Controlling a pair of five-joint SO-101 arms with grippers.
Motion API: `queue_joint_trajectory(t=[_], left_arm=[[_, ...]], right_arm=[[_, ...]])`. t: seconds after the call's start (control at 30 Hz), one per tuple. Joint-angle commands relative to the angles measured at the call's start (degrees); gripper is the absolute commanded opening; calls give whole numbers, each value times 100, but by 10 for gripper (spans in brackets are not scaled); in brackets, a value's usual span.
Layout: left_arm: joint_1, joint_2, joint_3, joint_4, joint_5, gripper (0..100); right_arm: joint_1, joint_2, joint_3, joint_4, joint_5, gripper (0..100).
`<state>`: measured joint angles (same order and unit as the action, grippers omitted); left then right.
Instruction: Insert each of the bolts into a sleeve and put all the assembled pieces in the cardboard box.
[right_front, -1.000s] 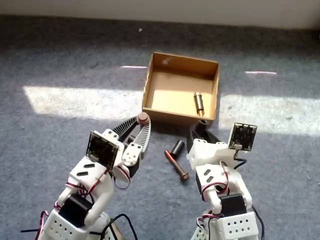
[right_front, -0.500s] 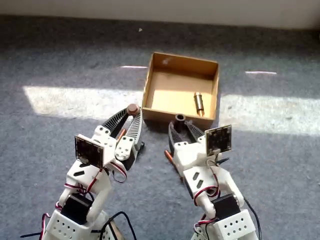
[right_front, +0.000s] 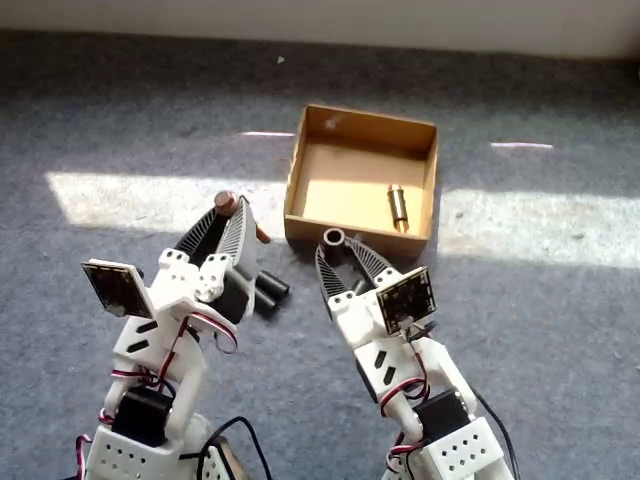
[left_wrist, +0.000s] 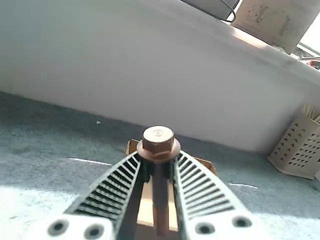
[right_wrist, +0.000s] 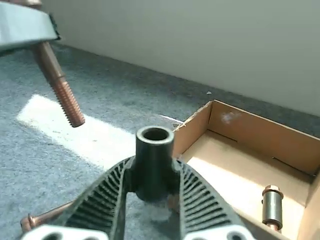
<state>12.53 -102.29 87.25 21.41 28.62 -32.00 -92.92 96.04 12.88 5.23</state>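
Both arms have swung left since a second ago. The left gripper has carried its bolt away from the cardboard box and out over open carpet. The right gripper has slid along the box's front wall with its sleeve. The left one is clenched just under the bolt head, so the threaded shank hangs free at a slant. The right one is clamped round the sleeve with the bore facing up, which looks like a setup for dropping the thread straight in. They aren't lined up yet: in the right wrist view the bolt tip sits above and off to one side of the sleeve mouth. One assembled piece already lies in the box. A spare sleeve lies on the carpet just beside the left arm. There's probably another bolt on the floor too, though it's only half visible.
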Motion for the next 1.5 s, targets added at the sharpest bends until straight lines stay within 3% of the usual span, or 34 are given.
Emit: queue_joint_trajectory(t=[0.0, 0.2, 0.4, 0.53, 0.9, 1.13, 1.47], left_arm=[[180, -198, -365, -343, 369, 6], [189, -180, -303, -510, 387, 6], [655, -180, -75, -501, 352, 6], [971, -171, 31, -510, 343, 6], [1007, -163, 286, -501, 316, 6], [1587, -180, 611, -510, -378, 6], [1516, -198, 567, -519, -352, 6]], right_arm=[[-66, 4, 804, 119, 79, 5], [-356, 4, 796, 558, 229, 5], [-532, -40, 796, 998, 1600, 5], [-532, -40, 796, 998, 1609, 5], [-523, -48, 804, 998, 1609, 5], [-505, -48, 796, 989, 1609, 5], [-497, -48, 787, 989, 1609, 5]])
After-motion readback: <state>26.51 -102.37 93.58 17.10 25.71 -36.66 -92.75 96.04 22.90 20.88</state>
